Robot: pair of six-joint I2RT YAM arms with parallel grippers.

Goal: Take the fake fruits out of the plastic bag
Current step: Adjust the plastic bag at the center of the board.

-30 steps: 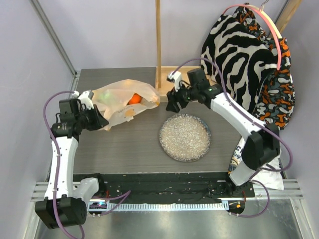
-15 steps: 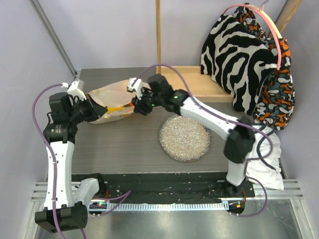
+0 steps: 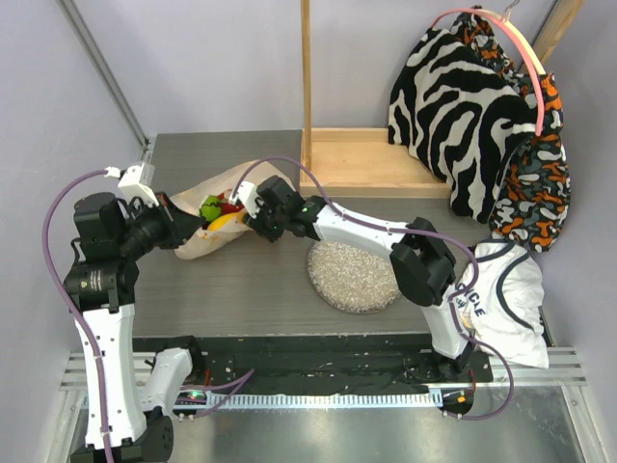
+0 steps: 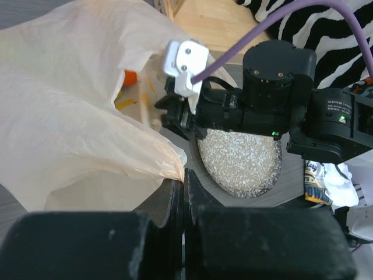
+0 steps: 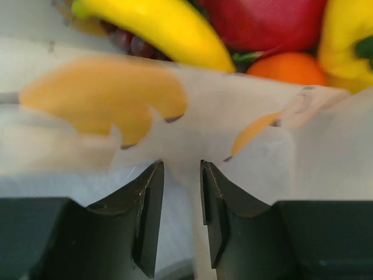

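Plastic bag [image 3: 196, 245] pinched by left fingers [image 4: 189, 188] (fake fruits [image 5: 262, 20] visible inside).

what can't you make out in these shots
Fruit count: top view, plastic bag folds cover most of the fruits.
The banana and red fruit: right wrist view, cut off by the top edge.
Whether the right pincer grips the bag: right wrist view, blurred close-up.

The only legible lettering is a dark print reading roughly "CLE" on the white shirt [image 3: 501, 299], well to the right of the right claw [image 3: 253, 214]. Its blue-and-yellow print is too blurred to read.
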